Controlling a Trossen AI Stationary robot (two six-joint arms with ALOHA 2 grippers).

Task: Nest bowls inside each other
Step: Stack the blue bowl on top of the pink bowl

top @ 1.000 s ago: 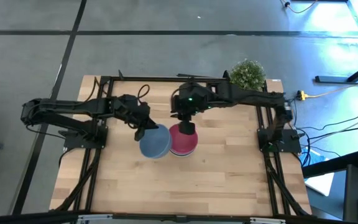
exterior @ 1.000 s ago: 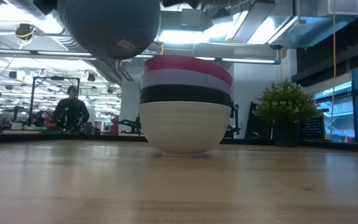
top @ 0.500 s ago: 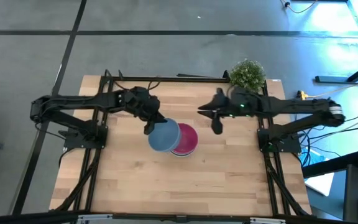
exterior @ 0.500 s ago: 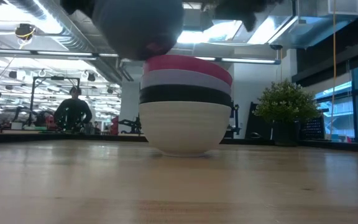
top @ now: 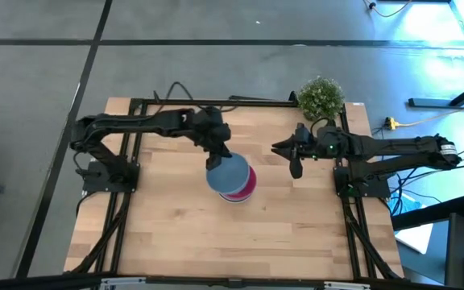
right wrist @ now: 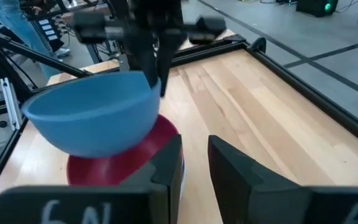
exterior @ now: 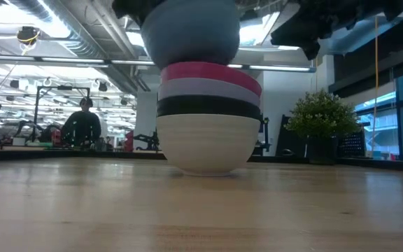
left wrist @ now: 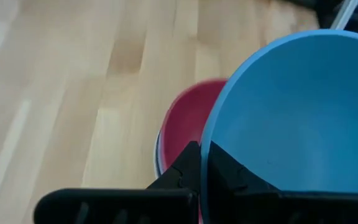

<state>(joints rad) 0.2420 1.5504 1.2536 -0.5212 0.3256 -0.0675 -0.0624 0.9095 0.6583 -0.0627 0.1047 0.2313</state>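
Note:
A stack of nested bowls stands mid-table: white [exterior: 205, 143] at the bottom on the wood, then black [exterior: 208, 106], lavender [exterior: 212, 87] and magenta [exterior: 212, 70] on top. The blue bowl [top: 228, 171] hangs in the air over the stack, offset toward the table's left, covering most of the magenta bowl [top: 248, 187]. My left gripper [top: 216, 157] is shut on the blue bowl [left wrist: 291, 112]. My right gripper [top: 296, 165] is open, off to the right of the stack, touching nothing [right wrist: 194, 168]. My left gripper pinches the blue bowl's rim [left wrist: 205, 155] on its far-left side, one finger [left wrist: 225, 171] inside the bowl and one [left wrist: 188, 168] outside. The fingers come from above, pointing down. The bowl is lifted clear, mouth up, its underside [exterior: 191, 56] close above the magenta bowl.
A small green potted plant [top: 321, 95] stands at the table's far right corner. Dark frame rails [top: 127, 209] run along the left and right table edges. Bare wood [top: 232, 242] lies in front of the stack. A person [exterior: 81, 126] sits in the room behind.
My left gripper has carried the blue bowl toward the table's right, from beside the stack to over it. My right gripper has drawn back from the magenta bowl toward the table's right edge. The stack has stayed in place.

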